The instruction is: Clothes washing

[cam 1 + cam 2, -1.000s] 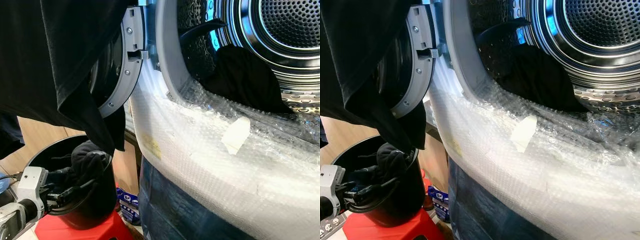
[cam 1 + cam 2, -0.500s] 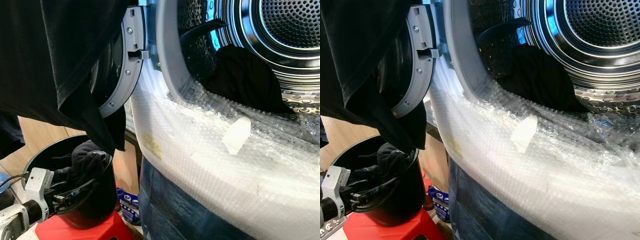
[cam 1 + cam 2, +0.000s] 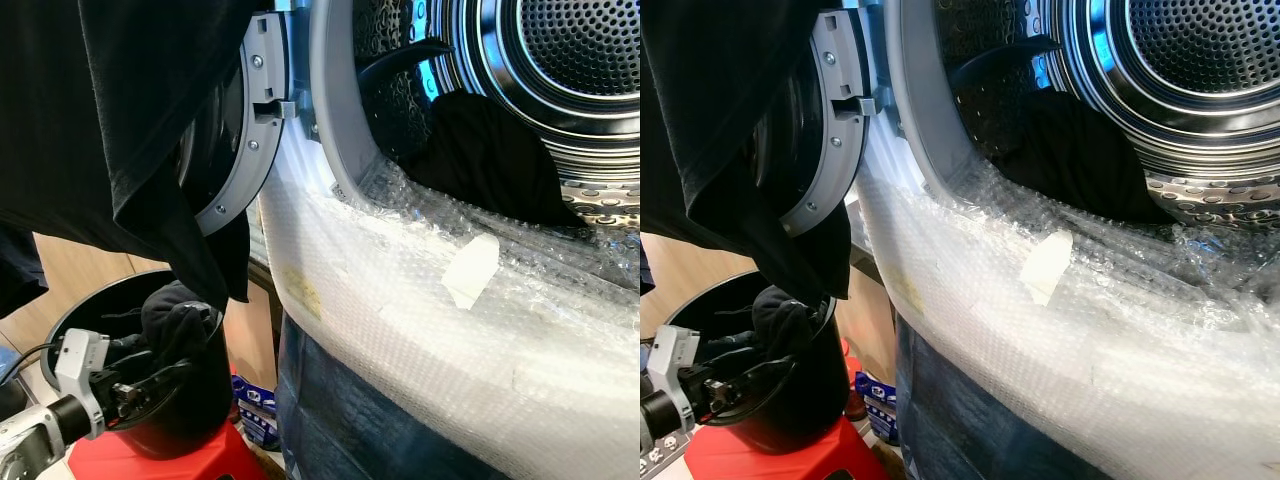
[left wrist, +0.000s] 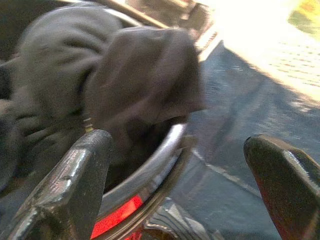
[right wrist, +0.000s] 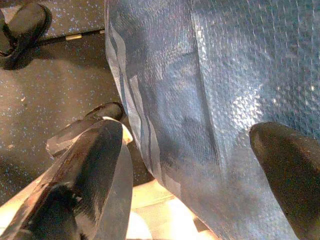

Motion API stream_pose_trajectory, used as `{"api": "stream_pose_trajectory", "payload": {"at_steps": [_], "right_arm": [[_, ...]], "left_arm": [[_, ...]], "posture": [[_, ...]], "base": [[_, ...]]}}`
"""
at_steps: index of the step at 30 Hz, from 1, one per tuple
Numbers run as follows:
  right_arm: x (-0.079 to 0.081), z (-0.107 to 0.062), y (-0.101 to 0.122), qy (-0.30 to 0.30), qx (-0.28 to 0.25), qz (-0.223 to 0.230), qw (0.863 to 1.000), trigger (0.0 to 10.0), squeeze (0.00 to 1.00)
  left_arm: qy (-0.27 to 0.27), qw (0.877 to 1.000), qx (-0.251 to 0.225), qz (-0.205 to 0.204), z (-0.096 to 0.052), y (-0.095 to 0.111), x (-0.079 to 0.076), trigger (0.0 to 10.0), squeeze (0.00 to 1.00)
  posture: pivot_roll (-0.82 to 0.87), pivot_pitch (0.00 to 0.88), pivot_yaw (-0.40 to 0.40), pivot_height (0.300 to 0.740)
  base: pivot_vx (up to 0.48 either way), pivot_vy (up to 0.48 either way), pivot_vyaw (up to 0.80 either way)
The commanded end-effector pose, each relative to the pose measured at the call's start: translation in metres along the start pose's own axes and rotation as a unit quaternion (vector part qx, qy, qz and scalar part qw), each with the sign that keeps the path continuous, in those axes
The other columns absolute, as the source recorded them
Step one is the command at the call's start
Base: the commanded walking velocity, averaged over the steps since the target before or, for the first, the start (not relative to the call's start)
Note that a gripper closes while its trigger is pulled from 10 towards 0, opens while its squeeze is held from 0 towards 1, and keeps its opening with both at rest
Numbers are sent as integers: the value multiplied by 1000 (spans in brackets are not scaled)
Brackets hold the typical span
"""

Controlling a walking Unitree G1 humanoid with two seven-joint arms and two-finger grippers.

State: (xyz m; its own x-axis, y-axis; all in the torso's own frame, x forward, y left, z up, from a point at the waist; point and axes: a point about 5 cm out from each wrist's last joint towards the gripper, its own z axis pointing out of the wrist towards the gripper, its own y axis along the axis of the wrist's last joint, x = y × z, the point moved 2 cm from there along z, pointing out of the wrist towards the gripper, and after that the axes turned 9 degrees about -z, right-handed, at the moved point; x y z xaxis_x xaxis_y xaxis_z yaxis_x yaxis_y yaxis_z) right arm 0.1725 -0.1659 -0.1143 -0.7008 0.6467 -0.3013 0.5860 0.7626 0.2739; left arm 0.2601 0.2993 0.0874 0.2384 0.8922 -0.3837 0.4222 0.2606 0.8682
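A black bucket (image 3: 195, 405) stands on a red stool (image 3: 200, 462) at the lower left, with dark clothes (image 3: 172, 312) heaped in it. My left gripper (image 3: 158, 374) reaches over the bucket's rim with its fingers open; in the left wrist view the gripper (image 4: 177, 145) faces the dark clothes (image 4: 100, 75) with nothing held. The washer drum (image 3: 575, 60) is open, and a black garment (image 3: 490, 150) lies inside it. Another black garment (image 3: 100, 130) hangs over the open washer door (image 3: 252, 130). My right gripper (image 5: 190, 140) hangs open low beside the washer's front.
Bubble wrap (image 3: 420, 310) covers the washer's front below the opening, with a tape patch (image 3: 470, 270) on it. A blue cover (image 3: 340, 410) lies underneath. A dark shoe (image 5: 22, 22) rests on the speckled floor. A small blue box (image 3: 255, 405) sits behind the stool.
My left arm has edged slightly to the right, further over the bucket. Everything else stays where it was.
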Motion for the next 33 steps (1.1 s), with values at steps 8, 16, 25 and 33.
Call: {"api": "stream_pose_trajectory", "payload": {"at_steps": [8, 16, 25, 33], "right_arm": [[-3, 0, 3, -4, -2, 1, 1000, 10000, 0], [-3, 0, 3, -6, -1, 4, 1000, 10000, 0], [-4, 0, 3, -7, -2, 5, 1000, 10000, 0], [-5, 0, 3, -7, -2, 5, 1000, 10000, 0]], "left_arm": [[23, 1000, 13, -16, 15, -6, 15, 10000, 0], [8, 999, 12, -50, 15, -13, 17, 10000, 0], [-24, 996, 41, -74, 19, -32, 10, 10000, 0], [-62, 993, 42, -91, 28, -43, -5, 10000, 0]], "posture": [[203, 0, -43, 740], [199, 0, -44, 740], [197, 0, -44, 740], [197, 0, -46, 740]], "base": [[0, 0, 0], [0, 0, 0], [0, 0, 0], [0, 0, 0]]}}
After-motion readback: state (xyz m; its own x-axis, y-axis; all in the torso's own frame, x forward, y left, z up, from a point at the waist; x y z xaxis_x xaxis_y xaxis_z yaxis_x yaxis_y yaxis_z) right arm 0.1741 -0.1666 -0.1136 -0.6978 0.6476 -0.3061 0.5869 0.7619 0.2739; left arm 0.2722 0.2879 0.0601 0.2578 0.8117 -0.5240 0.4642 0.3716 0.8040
